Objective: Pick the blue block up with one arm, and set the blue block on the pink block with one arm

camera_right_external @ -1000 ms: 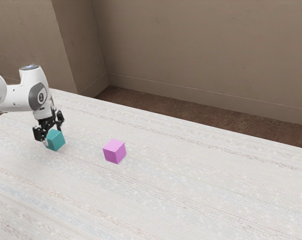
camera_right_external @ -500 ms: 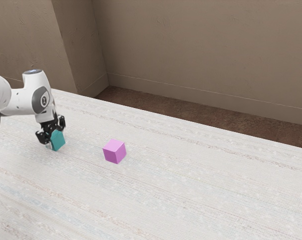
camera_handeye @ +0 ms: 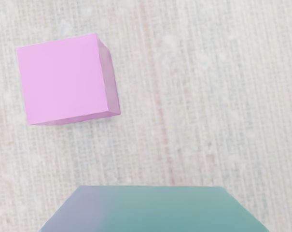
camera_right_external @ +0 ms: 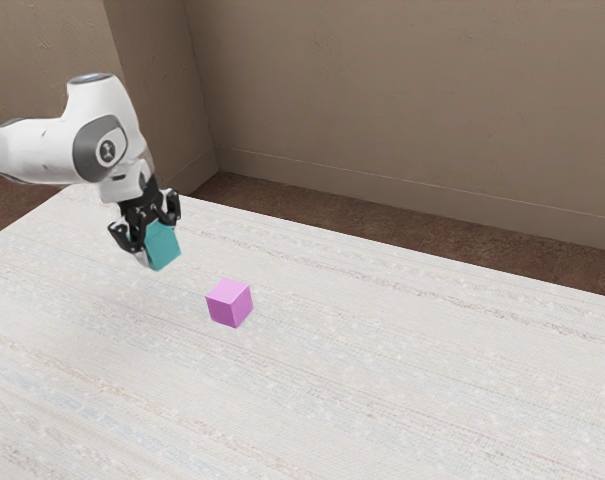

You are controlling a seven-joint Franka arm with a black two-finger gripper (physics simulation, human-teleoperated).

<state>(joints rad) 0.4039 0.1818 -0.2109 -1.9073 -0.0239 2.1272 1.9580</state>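
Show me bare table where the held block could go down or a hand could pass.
The table lies bare from the pink block to the exterior view's right, along the near edge, and between that block and the far edge. The tight spot is beside the pink block on the exterior view's left, where the gripper holds the blue block aloft.
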